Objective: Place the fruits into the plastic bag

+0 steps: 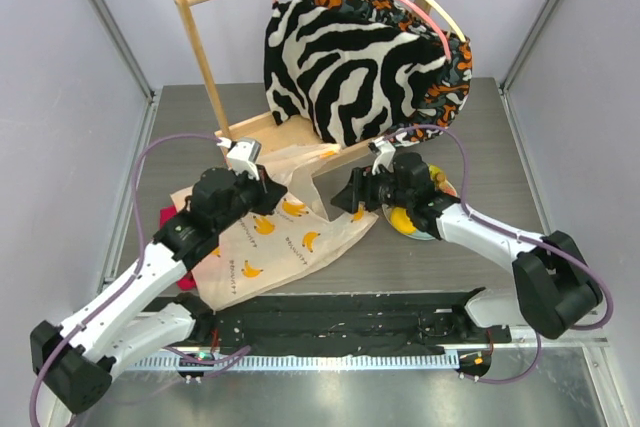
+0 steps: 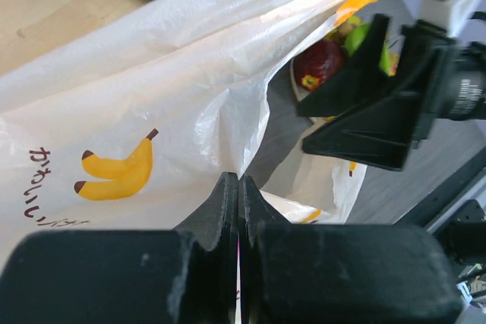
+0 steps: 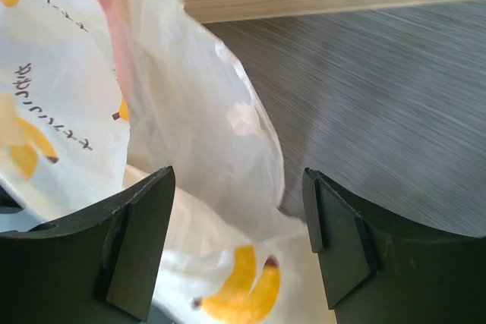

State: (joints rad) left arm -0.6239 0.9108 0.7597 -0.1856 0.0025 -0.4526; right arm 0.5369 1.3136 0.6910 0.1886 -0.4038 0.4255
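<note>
the bag (image 1: 270, 237), lying on the table (image 1: 450, 267) beside the fruits (image 2: 323, 62), is pinched at its mouth by the left claw (image 2: 239, 185) while the right claw (image 3: 237, 191) is held spread at the other lip, where thin film could be missed or torn.

Left end effector (image 2: 238, 184) fingers pressed together, right end effector (image 3: 236, 187) jaws wide apart, both arms angled inward
</note>
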